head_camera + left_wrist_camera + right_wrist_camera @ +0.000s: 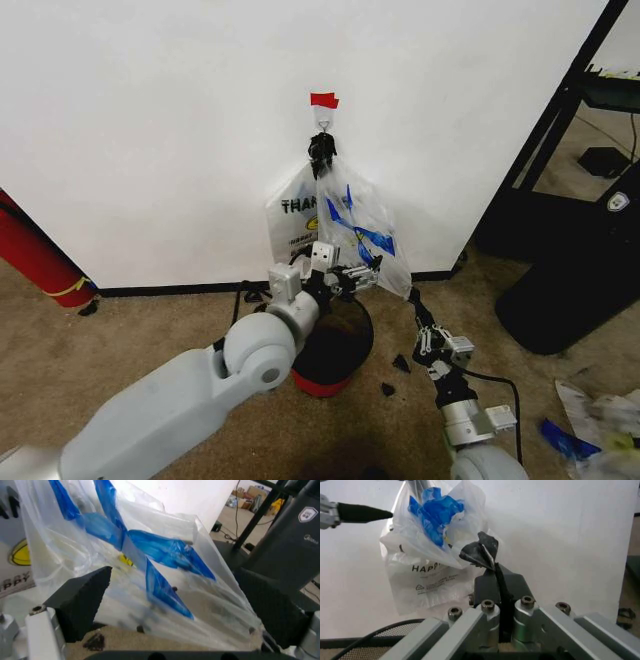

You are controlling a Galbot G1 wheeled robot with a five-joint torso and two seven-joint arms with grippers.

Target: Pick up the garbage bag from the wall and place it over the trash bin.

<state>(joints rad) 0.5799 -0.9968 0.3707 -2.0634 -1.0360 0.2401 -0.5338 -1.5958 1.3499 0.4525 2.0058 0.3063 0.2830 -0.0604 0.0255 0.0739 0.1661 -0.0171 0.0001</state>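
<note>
The left gripper [352, 277] is stretched out above the bin [335, 345], its fingers [82, 600] spread wide with the lower part of the bag [350, 225] lying between them; the clear film and blue strips fill the gap without being pinched. The right gripper [416, 302] sits lower, at the bag's bottom corner nearest the carpet [120, 330], its fingers pressed together on a scrap of the thin plastic. The bag hangs against the wall [150, 120] from a hook [323, 125] under a strip of red tape [323, 100], its handles bunched there. A second printed bag [295, 220] hangs behind it. The bin stands on the carpet at the foot of the wall, directly beneath the bag.
</note>
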